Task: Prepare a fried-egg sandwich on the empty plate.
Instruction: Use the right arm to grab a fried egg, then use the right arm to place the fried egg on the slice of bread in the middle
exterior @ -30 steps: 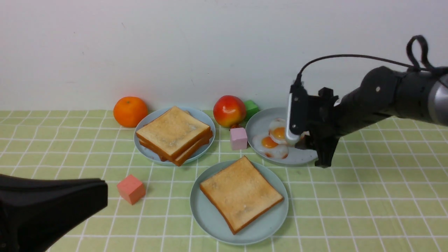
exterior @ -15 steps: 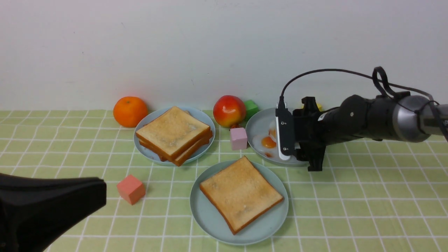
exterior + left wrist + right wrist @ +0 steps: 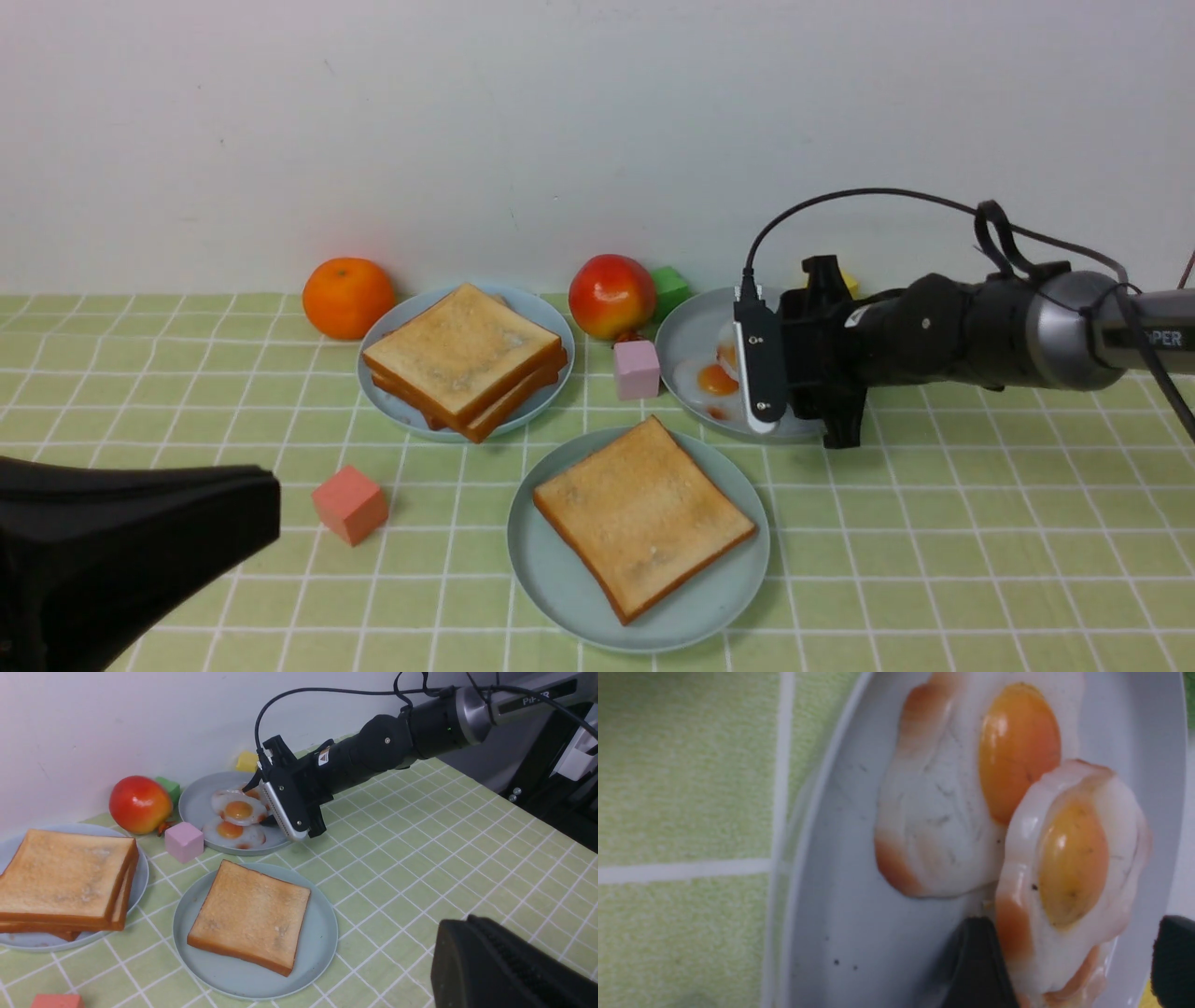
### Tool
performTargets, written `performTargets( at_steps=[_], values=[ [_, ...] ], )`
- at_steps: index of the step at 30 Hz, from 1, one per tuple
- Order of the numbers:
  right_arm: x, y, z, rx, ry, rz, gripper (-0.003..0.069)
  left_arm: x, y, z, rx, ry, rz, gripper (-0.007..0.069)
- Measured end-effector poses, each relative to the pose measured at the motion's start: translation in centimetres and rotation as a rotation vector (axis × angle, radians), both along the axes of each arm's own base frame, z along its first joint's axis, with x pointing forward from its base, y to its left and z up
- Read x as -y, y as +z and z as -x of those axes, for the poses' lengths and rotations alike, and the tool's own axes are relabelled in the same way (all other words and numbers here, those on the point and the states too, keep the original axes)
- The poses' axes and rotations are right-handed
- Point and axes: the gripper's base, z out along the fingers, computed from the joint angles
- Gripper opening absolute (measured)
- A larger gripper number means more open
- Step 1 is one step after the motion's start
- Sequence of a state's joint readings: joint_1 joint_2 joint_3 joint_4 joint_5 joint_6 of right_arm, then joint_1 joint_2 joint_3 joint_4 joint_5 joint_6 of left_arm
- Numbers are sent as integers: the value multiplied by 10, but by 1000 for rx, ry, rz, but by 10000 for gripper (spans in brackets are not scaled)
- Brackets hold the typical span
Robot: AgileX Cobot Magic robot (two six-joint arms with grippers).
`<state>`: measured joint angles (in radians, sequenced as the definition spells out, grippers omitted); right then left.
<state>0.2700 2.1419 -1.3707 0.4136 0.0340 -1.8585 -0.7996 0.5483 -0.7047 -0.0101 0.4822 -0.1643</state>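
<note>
The pale teal plate (image 3: 560, 597) at front centre holds one toast slice (image 3: 642, 518). Behind it to the right, a greyer plate (image 3: 681, 336) carries overlapping fried eggs (image 3: 717, 378). In the right wrist view the upper egg (image 3: 1069, 877) lies between the tips of my open right gripper (image 3: 1073, 961). One finger (image 3: 976, 961) is at the egg's browned edge and the other stands apart from it. From the left wrist view the right gripper (image 3: 260, 802) is low over that plate. My left gripper (image 3: 271, 509) hangs shut and empty at front left.
A stack of toast (image 3: 464, 359) sits on a light blue plate at back left. Along the wall are an orange (image 3: 347, 297), an apple (image 3: 611, 295), a green cube (image 3: 670, 285) and a yellow block (image 3: 845, 280). A pink cube (image 3: 637, 369) and a red cube (image 3: 349, 504) lie on the cloth.
My right arm has come down and slightly left onto the egg plate, and its jaws now straddle the upper egg. The left gripper has barely moved.
</note>
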Motion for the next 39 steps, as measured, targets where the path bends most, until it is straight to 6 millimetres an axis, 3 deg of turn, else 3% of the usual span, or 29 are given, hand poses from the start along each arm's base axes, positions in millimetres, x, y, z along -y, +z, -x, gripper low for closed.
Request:
performTargets(
  at_steps=[6, 12, 16, 24, 27, 33, 34, 36, 37, 39],
  values=[
    [0, -2, 0, -1, 0, 2, 407, 0, 0, 0, 0, 0, 0, -13],
    [0, -6, 0, -10, 2, 6, 190, 0, 0, 0, -1, 0, 1, -13],
    [0, -4, -1, 4, 0, 7, 97, 0, 0, 0, -13, 5, 13, -13],
    [0, 17, 3, 15, -11, -31, 83, 0, -1, 0, -60, 23, 44, -13],
    [-1, 40, 10, -5, -25, -96, 80, -2, -2, -1, -74, 37, 33, -13],
    [-27, 132, 64, 31, -19, -340, 80, -5, -5, -3, -105, 84, 28, -13],
    [-30, 135, 68, 31, -13, -347, 80, -5, -5, -3, -110, 90, 28, -13],
    [-42, 160, 98, 28, 1, -439, 80, -7, -7, -4, -123, 117, 20, -13],
    [-43, 162, 101, 26, 1, -446, 80, -7, -7, -4, -124, 122, 16, -13],
    [-54, 169, 126, -21, -2, -530, 80, -10, -8, -5, -122, 146, -5, -13]
  ],
)
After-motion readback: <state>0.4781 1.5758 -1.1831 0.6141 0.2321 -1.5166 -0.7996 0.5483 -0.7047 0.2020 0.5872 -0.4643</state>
